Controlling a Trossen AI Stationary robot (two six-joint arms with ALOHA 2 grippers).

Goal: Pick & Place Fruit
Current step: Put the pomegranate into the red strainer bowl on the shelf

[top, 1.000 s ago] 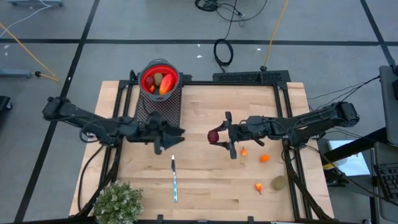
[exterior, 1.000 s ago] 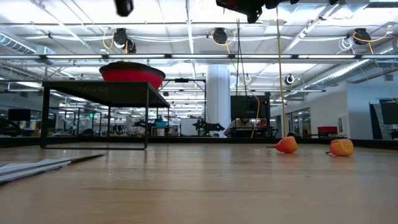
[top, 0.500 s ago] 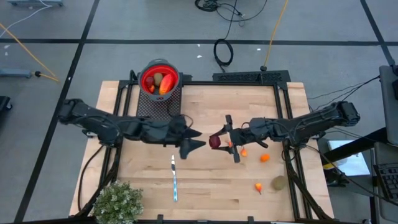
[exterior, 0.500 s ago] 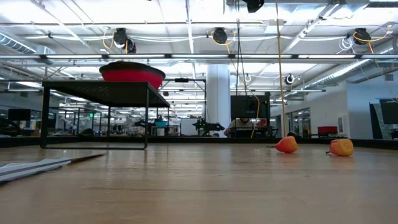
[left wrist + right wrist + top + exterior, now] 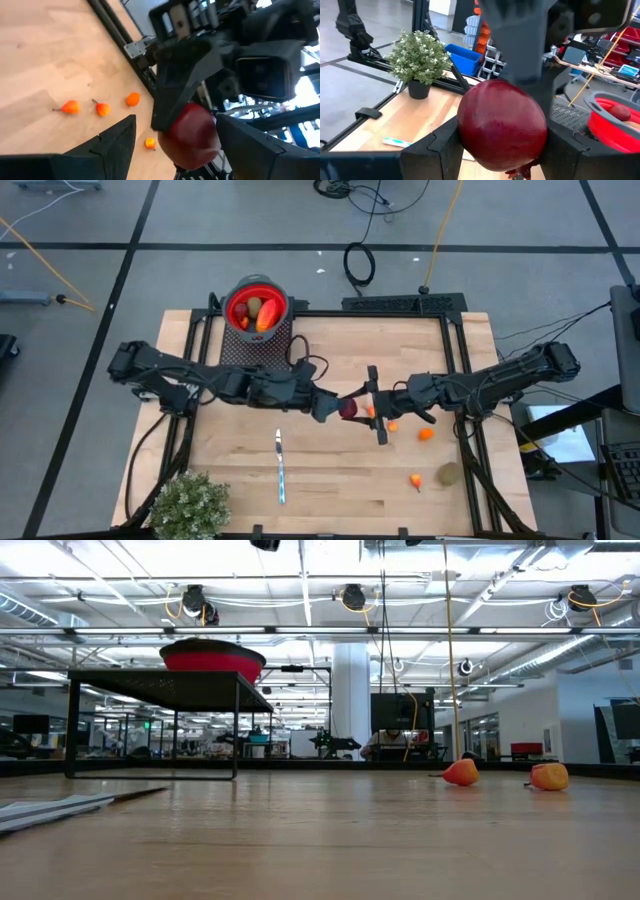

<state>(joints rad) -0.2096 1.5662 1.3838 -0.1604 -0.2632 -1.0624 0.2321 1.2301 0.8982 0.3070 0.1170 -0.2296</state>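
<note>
Right tool [image 5: 358,408] mid-worktop, clamped on a dark red ball [image 5: 347,409], held clear above the worktop [image 5: 330,480]. Left tool [image 5: 333,408] right at the ball's left side, fingers spread on either side of it. Orange bits [image 5: 426,434] lie right. Red bowl [image 5: 256,304], far-left on a stand, holds more fruit.

the dark red ball [image 5: 502,126] hides the right gripper's fingertips. beside the ball, the left gripper [image 5: 330,408] hides its near side from above.
</note>
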